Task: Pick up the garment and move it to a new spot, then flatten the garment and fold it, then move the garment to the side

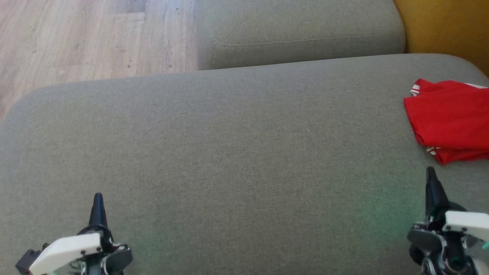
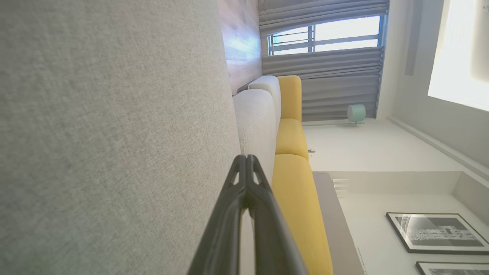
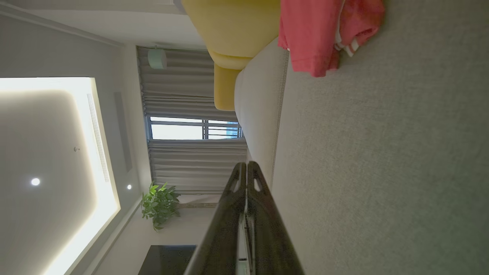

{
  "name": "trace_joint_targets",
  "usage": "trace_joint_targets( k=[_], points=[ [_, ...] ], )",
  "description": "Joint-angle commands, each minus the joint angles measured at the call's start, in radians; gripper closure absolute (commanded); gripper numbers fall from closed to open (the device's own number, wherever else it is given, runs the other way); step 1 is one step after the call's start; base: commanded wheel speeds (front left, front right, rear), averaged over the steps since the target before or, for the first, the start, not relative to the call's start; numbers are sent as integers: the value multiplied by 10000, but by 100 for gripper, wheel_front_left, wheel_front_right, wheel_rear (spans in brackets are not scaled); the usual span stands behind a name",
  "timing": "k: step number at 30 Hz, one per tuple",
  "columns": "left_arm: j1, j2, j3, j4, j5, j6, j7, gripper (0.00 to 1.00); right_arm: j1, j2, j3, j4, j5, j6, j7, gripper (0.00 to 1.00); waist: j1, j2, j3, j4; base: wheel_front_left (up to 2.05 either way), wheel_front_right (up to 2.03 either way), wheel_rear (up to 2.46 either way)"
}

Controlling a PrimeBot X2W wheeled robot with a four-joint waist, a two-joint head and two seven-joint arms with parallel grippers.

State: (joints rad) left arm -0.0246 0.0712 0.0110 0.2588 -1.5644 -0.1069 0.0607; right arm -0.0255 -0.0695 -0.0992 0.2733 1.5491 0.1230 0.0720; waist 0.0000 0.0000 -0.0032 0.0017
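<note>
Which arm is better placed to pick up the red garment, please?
Probably the right: the right gripper, jaws shut, sits just short of the red garment at the cushion's right end, while the left gripper is far across the cushion.

— Underneath it all?
— Broad grey seat cushion (image 1: 229,152), plain weave. Butts against a second grey cushion (image 1: 298,30) at the far edge, with a stitched seam along the front.
— Beyond those?
— Pale wooden floor (image 1: 76,38) far left, yellow upholstery (image 1: 447,26) in the far right corner.
— And the room?
— Window (image 2: 324,34) between pleated grey curtains (image 2: 336,91), with a small mint round object (image 2: 356,113) just beside them. Framed black-and-white picture (image 2: 435,232) on a white wall. Leafy potted plant (image 3: 160,204) near the curtains, glowing ceiling recess (image 3: 49,160) overhead.
</note>
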Motion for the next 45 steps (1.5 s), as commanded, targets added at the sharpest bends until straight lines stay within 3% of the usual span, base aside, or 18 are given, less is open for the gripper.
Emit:
trace_joint_targets(
  k=[1,6,45],
  points=[
    [-652,91,469,-223,-243,-132,57,100,-679,18,150,-313,264,74,109,100,0,0,10,-3,0,0,0],
    [-801,83,622,-155,-780,-238,200,100,-805,44,57,-298,764,77,249,100,0,0,64,-17,0,0,0],
    [-812,-28,777,-147,-651,-238,324,100,-813,106,-30,-292,691,77,319,100,0,0,64,-17,0,0,0]
  ],
)
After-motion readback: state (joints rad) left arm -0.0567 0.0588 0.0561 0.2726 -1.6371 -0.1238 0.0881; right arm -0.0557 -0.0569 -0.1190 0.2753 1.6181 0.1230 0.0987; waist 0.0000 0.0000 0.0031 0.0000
